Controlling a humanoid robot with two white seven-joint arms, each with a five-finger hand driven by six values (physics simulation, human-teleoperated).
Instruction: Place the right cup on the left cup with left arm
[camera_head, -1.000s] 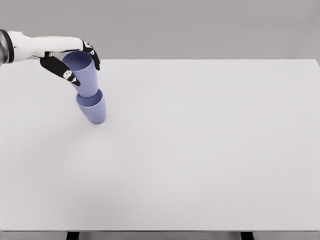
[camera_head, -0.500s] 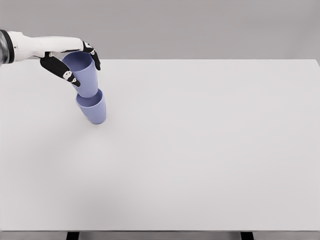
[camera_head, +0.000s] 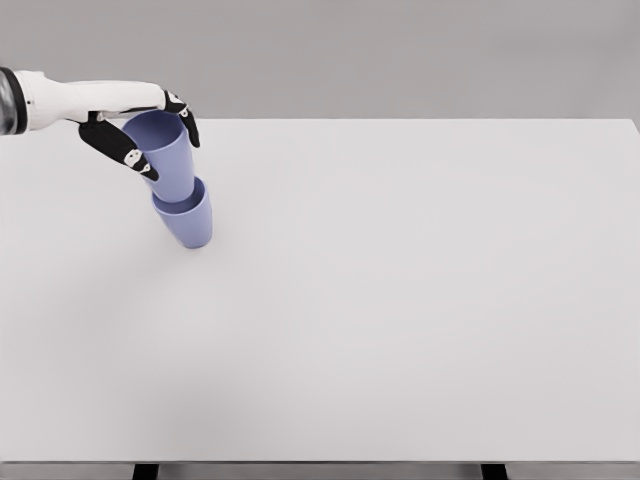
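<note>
Two blue cups stand nested near the table's far left. The upper cup (camera_head: 168, 152) leans left, with its base inside the lower cup (camera_head: 188, 222), which rests on the white table (camera_head: 400, 300). My left hand (camera_head: 168, 150) reaches in from the upper left. Its fingers (camera_head: 187, 118) are behind the upper cup's rim and its thumb (camera_head: 125, 148) is on the near side. The fingers are closed around the cup, gripping it. The right arm does not show.
The table's far edge runs just behind the cups, and its left edge is close to my left arm (camera_head: 80, 98). Two dark table legs (camera_head: 146, 471) show below the front edge.
The upper cup has sunk a little deeper into the lower cup. My left hand has moved down with the upper cup, keeping the grasp.
</note>
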